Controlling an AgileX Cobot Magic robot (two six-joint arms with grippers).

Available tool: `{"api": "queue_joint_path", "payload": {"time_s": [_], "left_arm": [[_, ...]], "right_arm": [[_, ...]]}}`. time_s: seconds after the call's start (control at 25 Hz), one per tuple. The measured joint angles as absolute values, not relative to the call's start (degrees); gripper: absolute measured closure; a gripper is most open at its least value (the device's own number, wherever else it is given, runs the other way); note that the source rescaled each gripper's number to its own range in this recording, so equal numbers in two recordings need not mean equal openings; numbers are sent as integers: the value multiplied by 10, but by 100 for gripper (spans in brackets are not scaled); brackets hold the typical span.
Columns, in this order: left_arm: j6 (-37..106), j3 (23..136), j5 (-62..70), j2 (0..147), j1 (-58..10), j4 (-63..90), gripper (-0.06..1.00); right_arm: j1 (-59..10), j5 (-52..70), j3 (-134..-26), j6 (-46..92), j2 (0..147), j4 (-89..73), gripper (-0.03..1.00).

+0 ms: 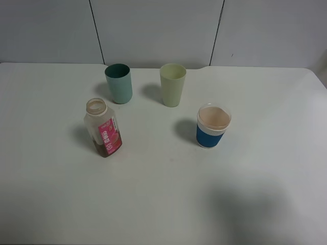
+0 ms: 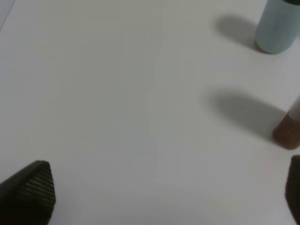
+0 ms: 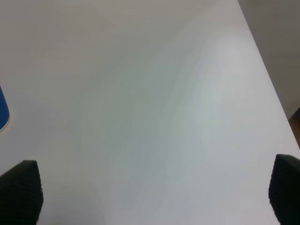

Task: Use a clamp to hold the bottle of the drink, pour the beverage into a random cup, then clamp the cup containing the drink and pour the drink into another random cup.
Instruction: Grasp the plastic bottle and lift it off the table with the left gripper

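Observation:
The bottle (image 1: pixel 103 127) stands uncapped at the table's left, with a pink-red label and brown beverage (image 1: pixel 108 148) low in its base. Right of centre stands the blue-banded cup (image 1: pixel 213 126); its inside looks pale and I cannot tell if it holds liquid. Behind it is the pale yellow-green tumbler (image 1: pixel 172 84). Neither arm shows in the exterior high view. My left gripper (image 2: pixel 164 192) is open over bare table, with the bottle's base (image 2: pixel 288 131) just beyond one finger. My right gripper (image 3: pixel 152 187) is open and empty, the blue-banded cup's edge (image 3: pixel 2 112) off to one side.
A teal tumbler (image 1: pixel 118 83) stands at the back left, behind the bottle, and also appears as the teal tumbler (image 2: pixel 279 26) in the left wrist view. The white table's right edge (image 3: pixel 269 79) runs close beside my right gripper. Grey wall panels back the table.

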State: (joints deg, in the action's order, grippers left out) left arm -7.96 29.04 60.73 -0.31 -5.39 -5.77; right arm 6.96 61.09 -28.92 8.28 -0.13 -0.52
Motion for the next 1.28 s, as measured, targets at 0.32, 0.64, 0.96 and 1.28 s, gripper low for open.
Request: {"api": "queue_joint_path", "payload": {"time_s": [0.32, 0.64, 0.96, 1.28], "left_arm": [[-80, 290, 607, -3, -54, -58, -6], [-80, 290, 607, -3, -54, -58, -6], [-79, 306, 554, 96, -54, -58, -6], [-67, 313, 480, 260, -54, -57, -6]], "right_arm": [[70, 611, -289, 83, -1, -5, 7], [70, 611, -289, 83, -1, -5, 7], [70, 611, -289, 83, -1, -5, 7], [70, 611, -289, 83, -1, -5, 7]]}}
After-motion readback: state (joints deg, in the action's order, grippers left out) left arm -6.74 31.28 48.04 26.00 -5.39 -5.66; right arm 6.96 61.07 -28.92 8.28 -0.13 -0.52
